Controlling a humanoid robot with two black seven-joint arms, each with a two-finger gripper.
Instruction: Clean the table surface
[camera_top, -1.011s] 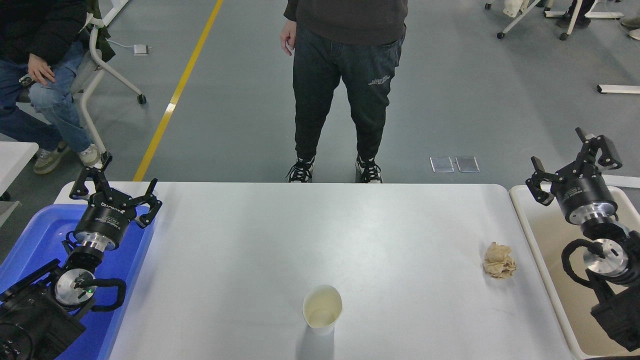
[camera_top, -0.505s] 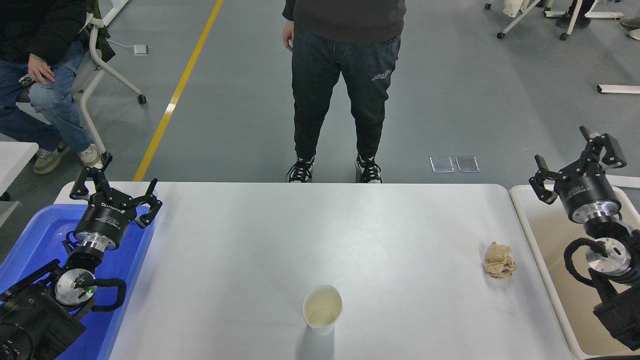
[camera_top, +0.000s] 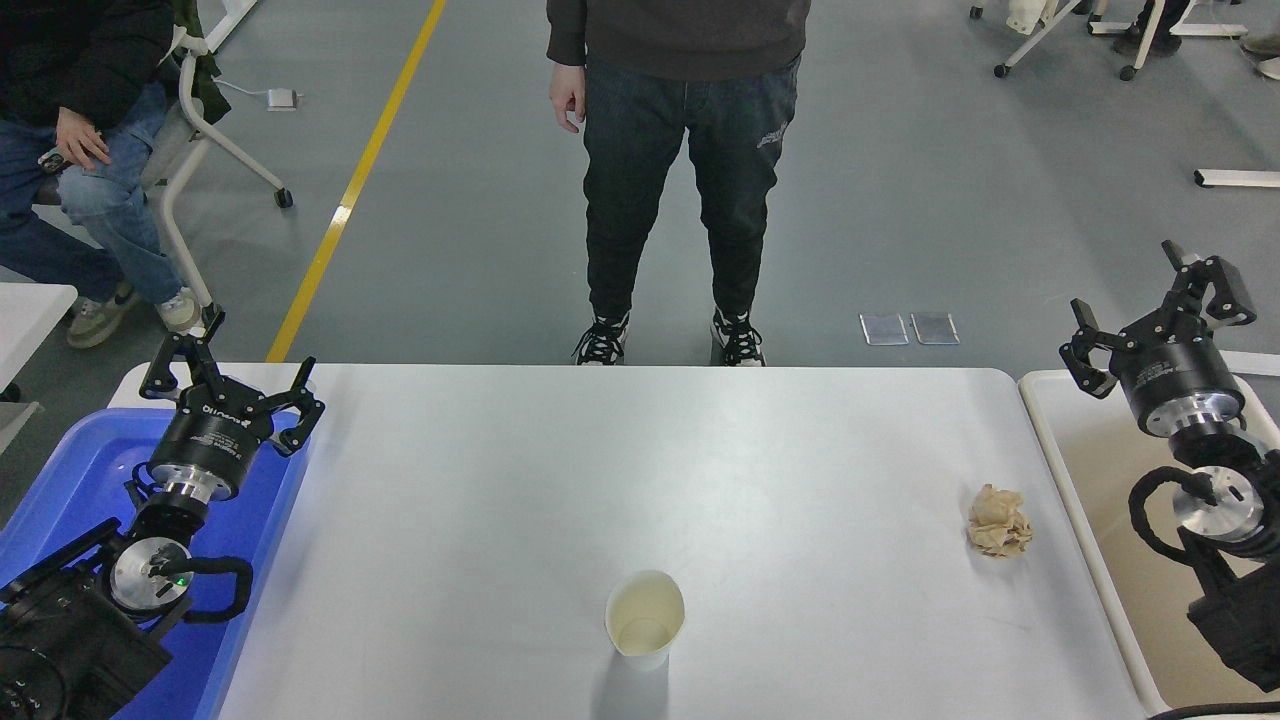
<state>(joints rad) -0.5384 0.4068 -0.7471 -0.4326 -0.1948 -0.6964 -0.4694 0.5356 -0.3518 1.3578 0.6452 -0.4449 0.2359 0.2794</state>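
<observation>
The white table surface (camera_top: 640, 470) fills the middle of the view. An empty paper cup (camera_top: 645, 620) stands upright near its front edge. A crumpled brown paper ball (camera_top: 999, 521) lies at its right side. My right gripper (camera_top: 1160, 298) is open and empty, held above the beige bin, right of and beyond the paper ball. My left gripper (camera_top: 230, 375) is open and empty, parked over the blue tub at the lower left.
A blue plastic tub (camera_top: 70, 490) sits on the table's left end and a beige rectangular bin (camera_top: 1100, 520) off its right end. A person (camera_top: 680, 170) stands at the far side; another sits at the upper left (camera_top: 70, 150).
My right gripper has risen slightly, staying open. The standing person has shifted a little. The left arm has not moved.
</observation>
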